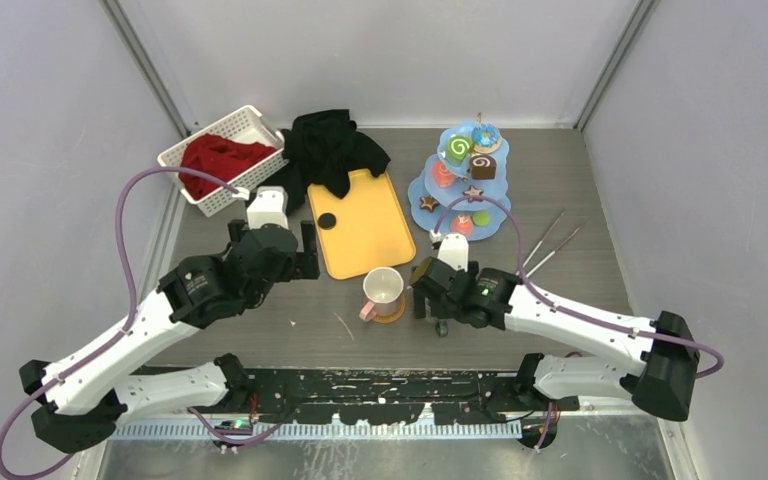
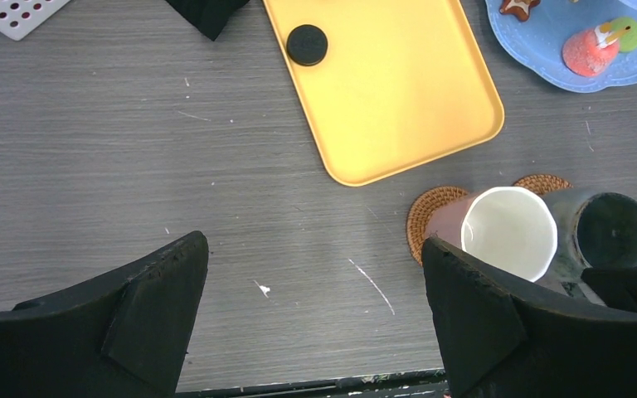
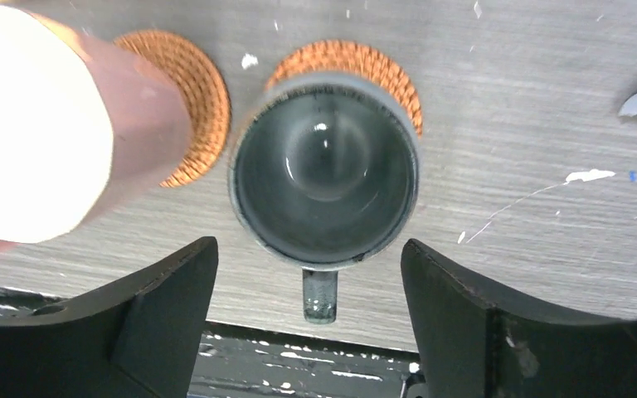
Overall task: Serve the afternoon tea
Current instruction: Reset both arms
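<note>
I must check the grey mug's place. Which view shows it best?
The right wrist view: the grey mug fills the centre, seen from above, on a woven coaster. The left wrist view shows it at the right edge beside the cream mug. In the top view the right gripper mostly hides it.

Overhead overview, wrist close-ups share cream mug [image 2: 498, 234]
</note>
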